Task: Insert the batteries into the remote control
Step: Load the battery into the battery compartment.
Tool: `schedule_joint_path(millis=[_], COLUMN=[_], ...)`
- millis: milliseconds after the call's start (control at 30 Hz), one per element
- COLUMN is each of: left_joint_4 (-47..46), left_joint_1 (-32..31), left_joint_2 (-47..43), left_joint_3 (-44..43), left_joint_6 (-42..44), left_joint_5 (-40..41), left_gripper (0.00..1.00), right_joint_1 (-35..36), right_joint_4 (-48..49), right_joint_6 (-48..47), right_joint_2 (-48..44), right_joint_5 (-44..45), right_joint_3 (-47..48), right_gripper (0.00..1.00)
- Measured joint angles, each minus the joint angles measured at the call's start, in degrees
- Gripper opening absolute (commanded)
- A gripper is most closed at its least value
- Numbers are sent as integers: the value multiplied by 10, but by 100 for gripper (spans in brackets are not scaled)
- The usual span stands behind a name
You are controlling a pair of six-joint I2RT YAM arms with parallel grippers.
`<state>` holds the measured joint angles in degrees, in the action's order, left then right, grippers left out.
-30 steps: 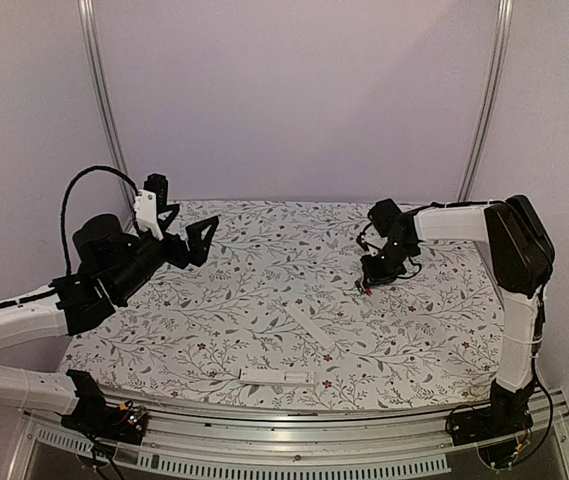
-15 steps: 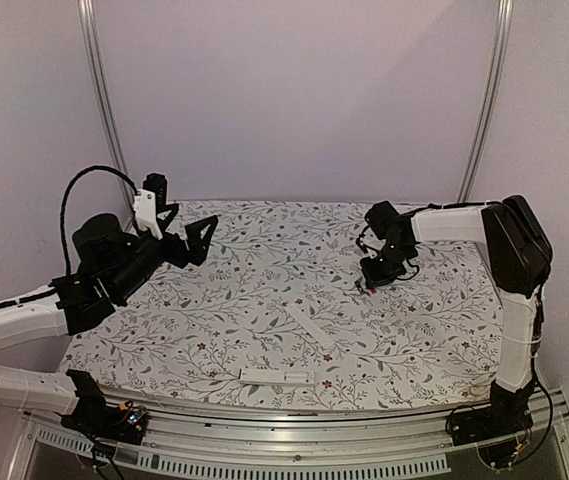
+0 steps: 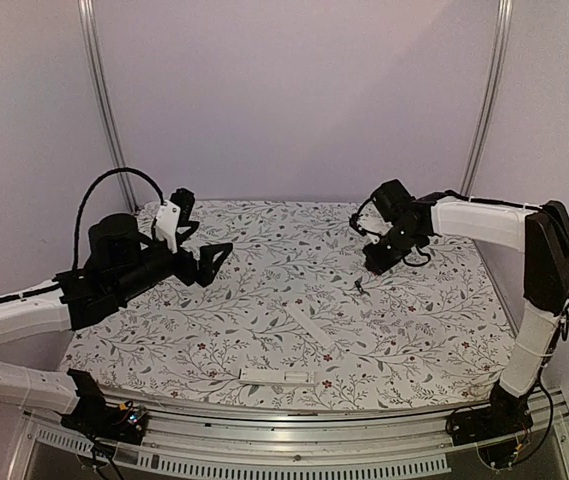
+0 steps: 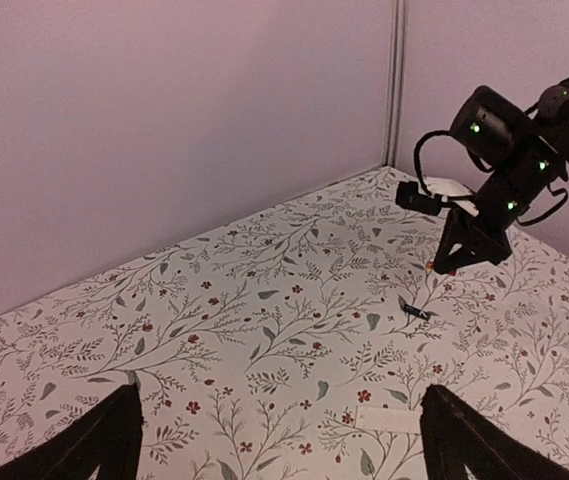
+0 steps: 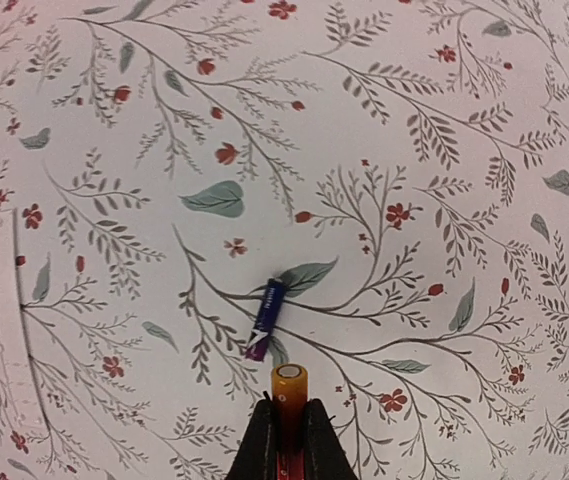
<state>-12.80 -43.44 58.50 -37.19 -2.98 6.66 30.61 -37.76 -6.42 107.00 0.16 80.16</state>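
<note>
Batteries are what matter here, and I count two. One battery (image 5: pixel 289 384) is pinched tight in the right gripper (image 5: pixel 287 420), with its orange end poking out past the tips. The other battery (image 5: pixel 267 316) lies flat on the flowery table (image 3: pixel 264 250), just in front of that orange end and not touching it. It points almost the same way as the held one, only tipped a little. The right gripper hangs above the table, near the far right side. The left gripper (image 4: pixel 279 395) has its jaws wide apart with nothing between them, and it hangs over the left side of the table. I count one remote control (image 3: pixel 277 376). It lies at the near edge of the table, close to the middle, with its long side running left to right. From the right gripper it is toward the robot and off to the left, well apart. The left gripper is about as far from it, so neither arm is much closer. I think the held battery must go all that way and be turned to line up with the remote's long side. I also count one flat white cover strip (image 3: pixel 309 326), lying slanted between the remote and the loose battery. The remote looks too small to show if its slot is open.
</note>
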Motion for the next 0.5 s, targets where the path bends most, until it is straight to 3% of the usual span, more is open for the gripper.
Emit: schedule_joint_path(millis=[233, 500], left_joint_4=[55, 63], left_joint_1=[-56, -113], left_joint_2=[4, 2], left_joint_3=[1, 76], left_joint_6=[39, 103], left_joint_5=[-44, -84], left_gripper=[94, 98], right_joint_1=[105, 230], right_joint_4=[40, 117], right_joint_6=[-69, -98], right_joint_2=[-88, -88], right_joint_5=[-118, -237], right_joint_3=[-57, -106], right_gripper=[0, 0])
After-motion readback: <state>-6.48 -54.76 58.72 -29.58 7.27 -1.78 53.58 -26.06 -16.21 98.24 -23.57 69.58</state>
